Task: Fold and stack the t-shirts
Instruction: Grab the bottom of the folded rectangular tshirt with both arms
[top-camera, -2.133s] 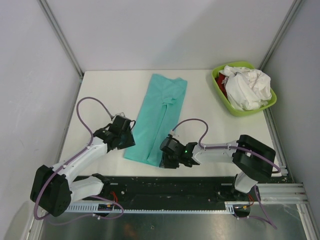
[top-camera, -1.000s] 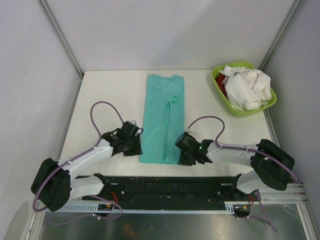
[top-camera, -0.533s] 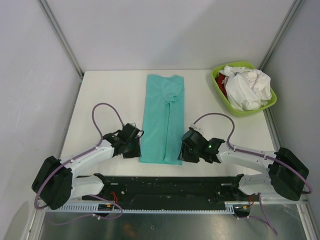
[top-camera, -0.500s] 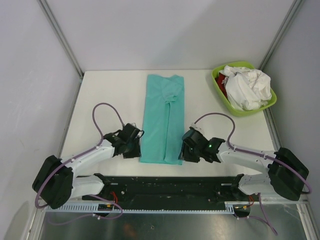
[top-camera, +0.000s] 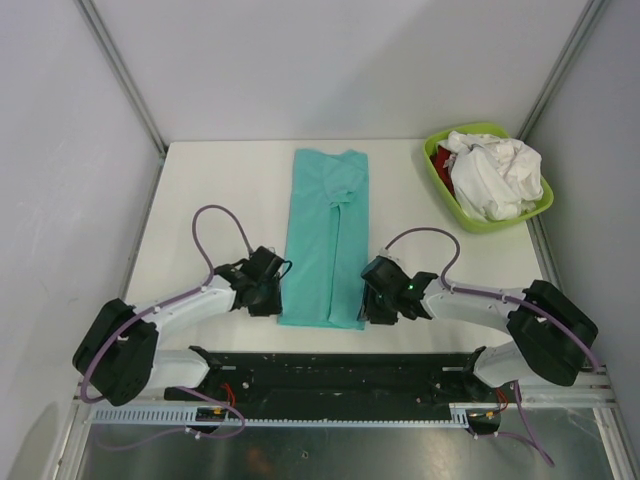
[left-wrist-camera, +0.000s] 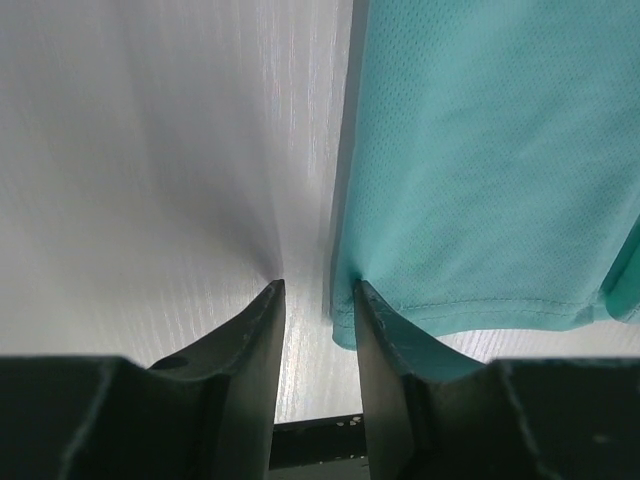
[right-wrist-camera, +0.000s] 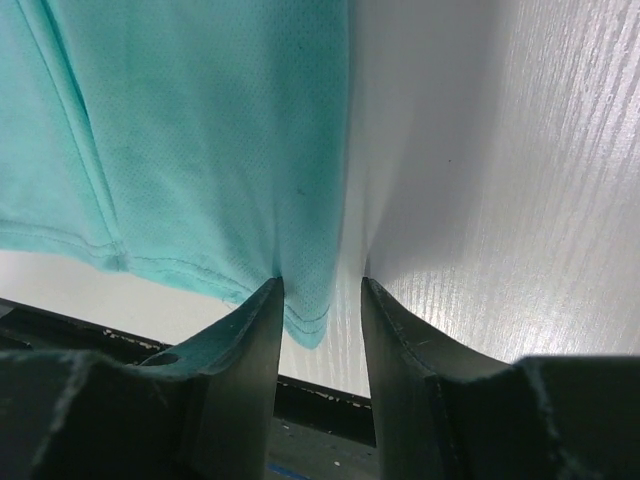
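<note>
Teal t-shirt (top-camera: 325, 240) straightened, right claw (right-wrist-camera: 320, 284) reopened at hem

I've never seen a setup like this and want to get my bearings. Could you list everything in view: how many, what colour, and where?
teal cloth t-shirt: one, teal, folded into a long strip, flat mid-table
lime-green plastic basin: one, lime green, table's far right corner
crumpled white cloth: one heap (number of pieces unclear), white, piled in the basin
red cloth: a bit showing, red, in the basin beside the white heap
white table: one, white, under everything
black rail: one, black, along the near edge
purple cables: two, purple, one looping over each arm
left arm: one, white and black, near left; jaws apart at the shirt's near left corner
right arm: one, white and black, near right; jaws apart at the near right corner
</note>
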